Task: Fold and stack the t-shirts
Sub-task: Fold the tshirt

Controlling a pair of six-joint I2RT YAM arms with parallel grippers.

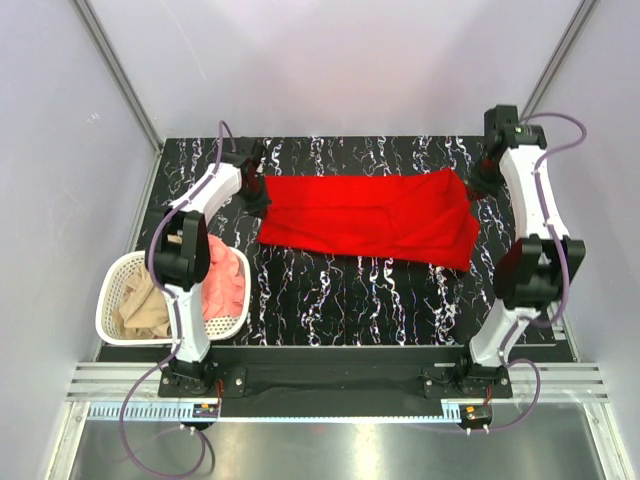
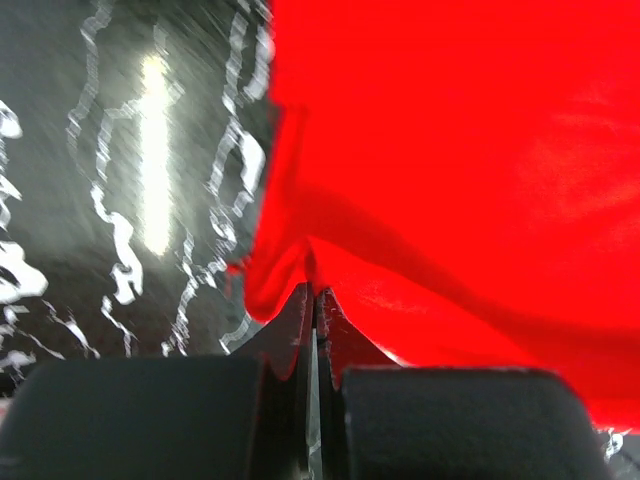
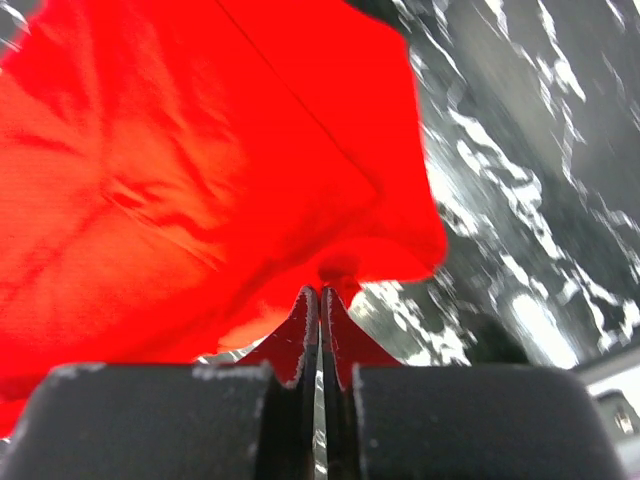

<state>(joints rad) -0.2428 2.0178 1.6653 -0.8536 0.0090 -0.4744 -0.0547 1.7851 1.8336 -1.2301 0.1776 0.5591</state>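
A bright red t-shirt [image 1: 370,215] is stretched left to right across the far half of the black marbled table [image 1: 340,300]. My left gripper [image 1: 257,196] is shut on its left edge; in the left wrist view the red cloth [image 2: 450,150] runs into the closed fingertips [image 2: 314,292]. At the shirt's right end my right gripper [image 1: 478,192] is shut on a corner, and the right wrist view shows red fabric [image 3: 200,170] pinched at the tips [image 3: 321,290]. A salmon-pink t-shirt [image 1: 226,282] and a tan-beige t-shirt [image 1: 140,305] lie in the basket.
The white perforated laundry basket [image 1: 115,275] stands at the table's left edge beside my left arm's base. Metal frame posts [image 1: 120,75] rise at the back corners. Grey walls close in the table on three sides.
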